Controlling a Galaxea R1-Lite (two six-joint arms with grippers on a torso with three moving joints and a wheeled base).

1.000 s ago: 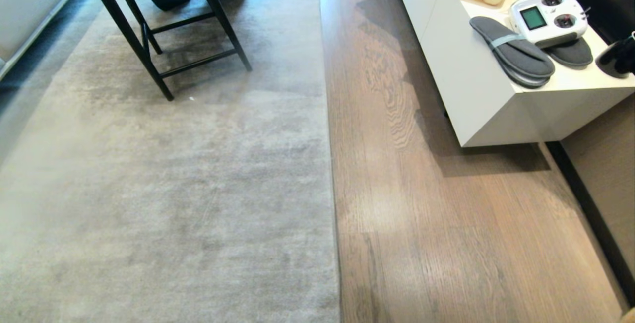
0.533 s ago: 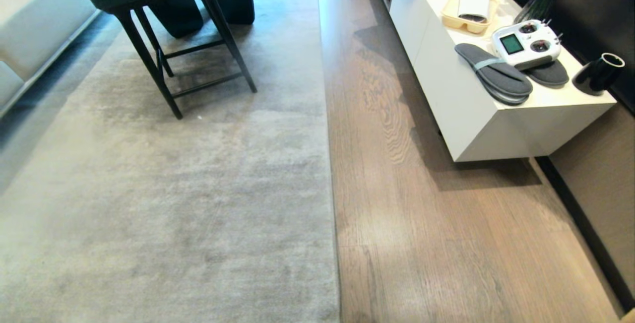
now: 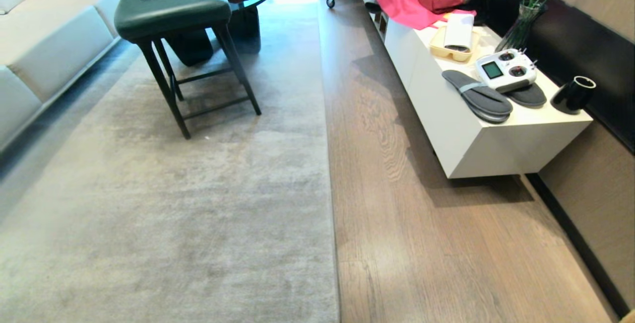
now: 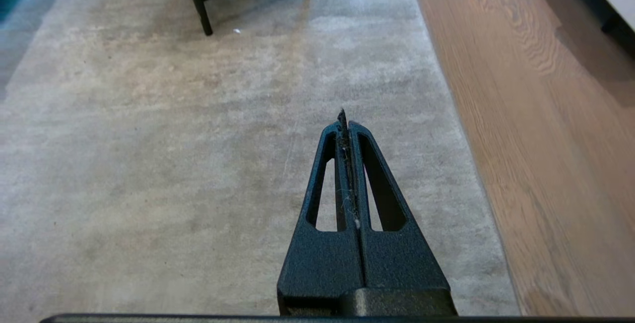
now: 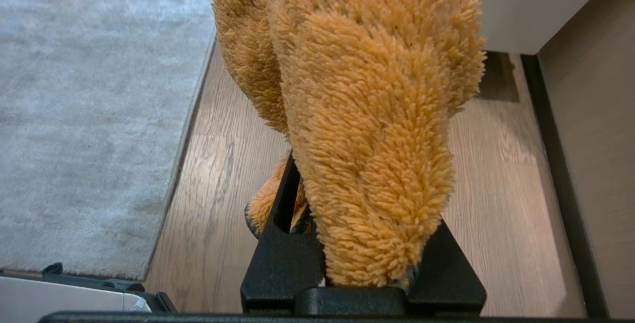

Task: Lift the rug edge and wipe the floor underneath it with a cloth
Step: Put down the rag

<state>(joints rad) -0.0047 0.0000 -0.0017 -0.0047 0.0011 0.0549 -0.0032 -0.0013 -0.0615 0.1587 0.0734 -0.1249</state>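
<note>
**Prep done, lift and wipe pending**

Right pincer (image 5: 364, 243) pinches the cloth (image 5: 362, 114) above the floor (image 3: 421, 243). Left pincer (image 4: 347, 124) pressed together, empty, over the rug. Rug edge (image 3: 331, 199) lies flat, 12-to-6 line mid-view.

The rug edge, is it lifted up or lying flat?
Flat. The rug edge lies straight against the floor, with no fold or tan backing showing.

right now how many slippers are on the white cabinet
2 in plain sight: one grey slipper near the front edge of the white cabinet, another partly under the remote controller. The front one may be a stacked pair.
</note>
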